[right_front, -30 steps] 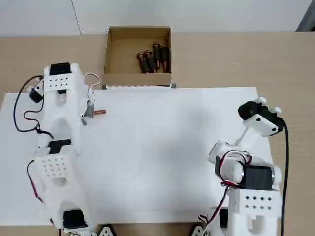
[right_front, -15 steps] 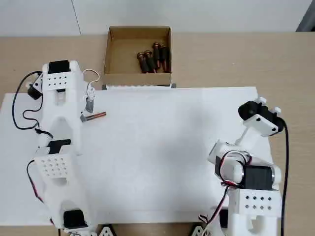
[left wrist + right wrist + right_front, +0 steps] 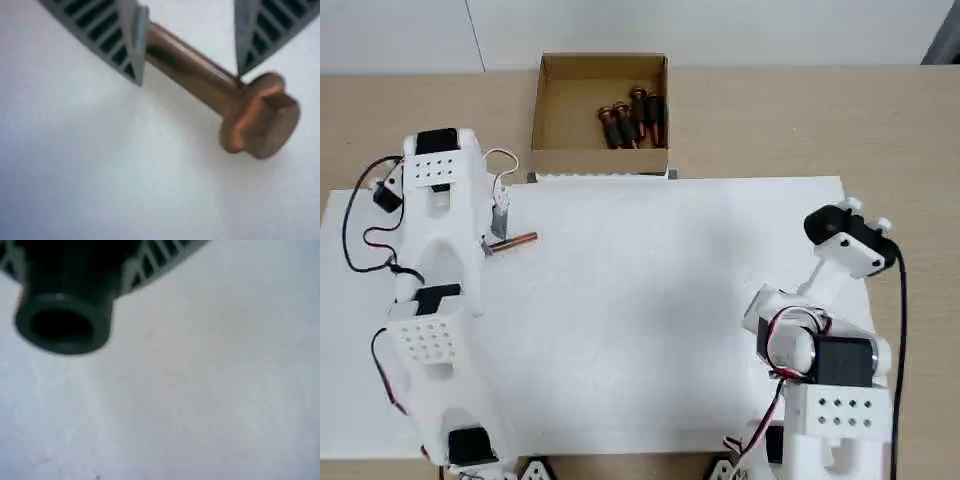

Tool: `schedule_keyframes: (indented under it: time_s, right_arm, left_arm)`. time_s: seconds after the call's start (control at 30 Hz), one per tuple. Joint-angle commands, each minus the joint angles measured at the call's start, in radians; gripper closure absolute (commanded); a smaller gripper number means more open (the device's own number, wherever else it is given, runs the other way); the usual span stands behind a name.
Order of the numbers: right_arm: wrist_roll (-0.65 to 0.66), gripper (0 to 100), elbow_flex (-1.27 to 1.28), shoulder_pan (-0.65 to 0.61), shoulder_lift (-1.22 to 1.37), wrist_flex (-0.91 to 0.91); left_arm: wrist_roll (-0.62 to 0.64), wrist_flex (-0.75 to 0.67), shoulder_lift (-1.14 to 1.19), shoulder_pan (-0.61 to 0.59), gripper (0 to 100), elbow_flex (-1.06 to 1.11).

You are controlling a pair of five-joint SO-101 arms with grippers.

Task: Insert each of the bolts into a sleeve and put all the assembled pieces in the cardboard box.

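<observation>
A copper bolt (image 3: 516,241) with a flanged hex head (image 3: 260,116) lies on the white sheet (image 3: 650,300) near its left edge. My left gripper (image 3: 498,228) is open, and its grey ribbed fingers (image 3: 117,37) straddle the bolt's shaft (image 3: 185,67). The head sticks out past the fingers. My right gripper (image 3: 70,265) is shut on a black sleeve (image 3: 62,320), whose open bore faces out just above the sheet. The right arm (image 3: 820,330) sits folded at the lower right. The cardboard box (image 3: 538,110) at the back holds several assembled pieces (image 3: 632,118).
The sheet covers most of the wooden table (image 3: 820,120), and the box stands just beyond its far edge. Black cables (image 3: 360,230) loop beside the left arm. A broad bare stretch of sheet lies between the two arms.
The bolt has shifted a little toward the near side and tilted, and more of it shows now. The left arm has drawn slightly left. The right arm has not moved.
</observation>
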Motion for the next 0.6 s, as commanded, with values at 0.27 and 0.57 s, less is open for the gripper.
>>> schedule_keyframes:
  time_s: [0.27,0.57]
  right_arm:
    - [-0.008,99.5,-0.005,0.004,-0.018,-0.018]
    - [-0.008,99.5,-0.005,0.004,-0.018,-0.018]
  left_arm:
    - [-0.012,0.009,-0.017,0.014,88,0.044]
    - [-0.012,0.029,-0.009,0.008,89,0.048]
